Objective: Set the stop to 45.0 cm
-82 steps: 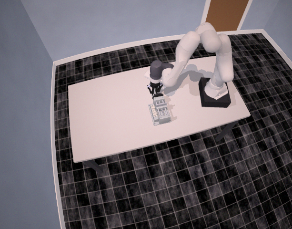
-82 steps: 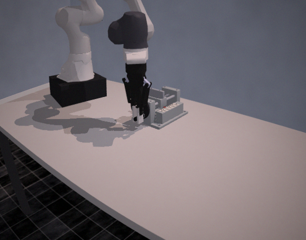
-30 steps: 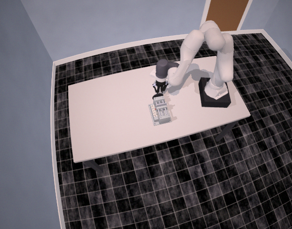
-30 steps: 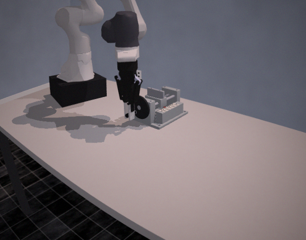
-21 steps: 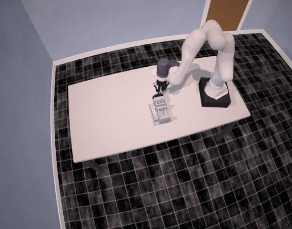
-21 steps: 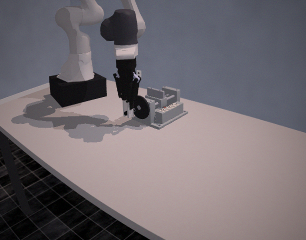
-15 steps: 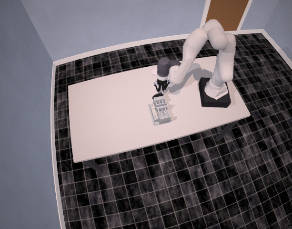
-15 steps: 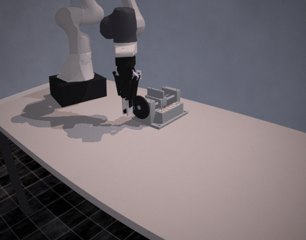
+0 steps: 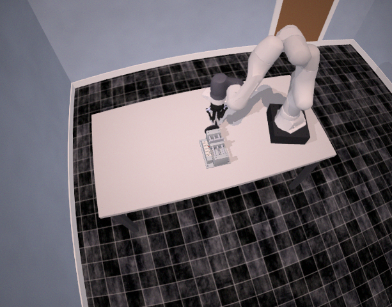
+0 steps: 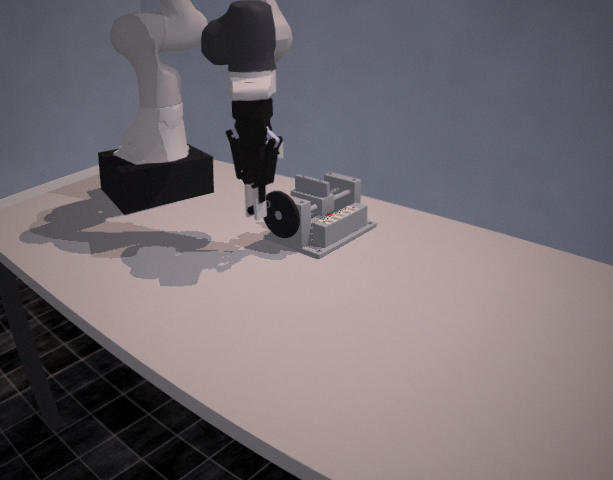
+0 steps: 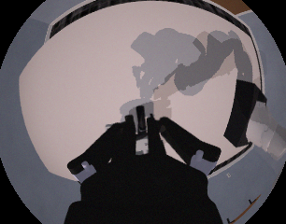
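One flat black disc of a handwheel [image 9: 209, 128] [image 10: 288, 227], smooth-looking. Hand [image 9: 217, 121] [image 10: 254, 209] [image 11: 140, 113] is nearly closed, pinching its stubby dark handle [image 10: 250, 210] [image 11: 141, 115]

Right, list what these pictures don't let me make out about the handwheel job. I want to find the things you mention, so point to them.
- Stop's setting: the scale [image 9: 206, 152] [image 10: 342, 215] is too small to read in the top and exterior views.
- Handwheel's crank grip: mostly hidden between the fingertips of the hand [image 9: 217, 121] [image 10: 256, 209] [image 11: 141, 119] in the exterior view; small and dark in the wrist view.
- Handwheel's lower part: hidden by the machine's end block in the top view.
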Robot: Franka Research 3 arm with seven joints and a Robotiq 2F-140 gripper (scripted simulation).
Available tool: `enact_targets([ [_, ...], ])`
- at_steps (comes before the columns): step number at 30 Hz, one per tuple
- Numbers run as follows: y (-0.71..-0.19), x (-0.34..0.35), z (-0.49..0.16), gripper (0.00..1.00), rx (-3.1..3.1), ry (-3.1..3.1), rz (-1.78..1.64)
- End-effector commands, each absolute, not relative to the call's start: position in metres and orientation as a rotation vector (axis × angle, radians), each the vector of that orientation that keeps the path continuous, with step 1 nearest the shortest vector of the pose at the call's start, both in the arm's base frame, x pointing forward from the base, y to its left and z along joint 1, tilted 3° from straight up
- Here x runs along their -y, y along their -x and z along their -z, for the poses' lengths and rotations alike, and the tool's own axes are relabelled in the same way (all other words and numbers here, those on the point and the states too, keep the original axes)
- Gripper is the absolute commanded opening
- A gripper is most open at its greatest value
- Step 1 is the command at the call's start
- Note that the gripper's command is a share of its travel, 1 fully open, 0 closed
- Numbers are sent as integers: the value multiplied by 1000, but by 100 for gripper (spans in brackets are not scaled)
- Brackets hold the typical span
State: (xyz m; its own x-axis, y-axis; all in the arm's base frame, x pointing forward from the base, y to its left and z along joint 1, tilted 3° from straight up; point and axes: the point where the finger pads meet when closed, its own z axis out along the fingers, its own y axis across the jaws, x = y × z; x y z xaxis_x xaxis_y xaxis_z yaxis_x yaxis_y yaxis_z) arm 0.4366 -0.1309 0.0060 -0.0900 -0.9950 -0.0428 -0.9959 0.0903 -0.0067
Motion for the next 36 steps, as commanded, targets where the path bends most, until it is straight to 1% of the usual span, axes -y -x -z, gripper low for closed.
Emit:
enact_targets([
  [1, -447, 132, -17, 4, -2286, 2096, -32],
  [18, -477, 135, -22, 4, -2286, 2096, -32],
  [36, -501, 136, 3, 4, -2286, 2096, -32],
])
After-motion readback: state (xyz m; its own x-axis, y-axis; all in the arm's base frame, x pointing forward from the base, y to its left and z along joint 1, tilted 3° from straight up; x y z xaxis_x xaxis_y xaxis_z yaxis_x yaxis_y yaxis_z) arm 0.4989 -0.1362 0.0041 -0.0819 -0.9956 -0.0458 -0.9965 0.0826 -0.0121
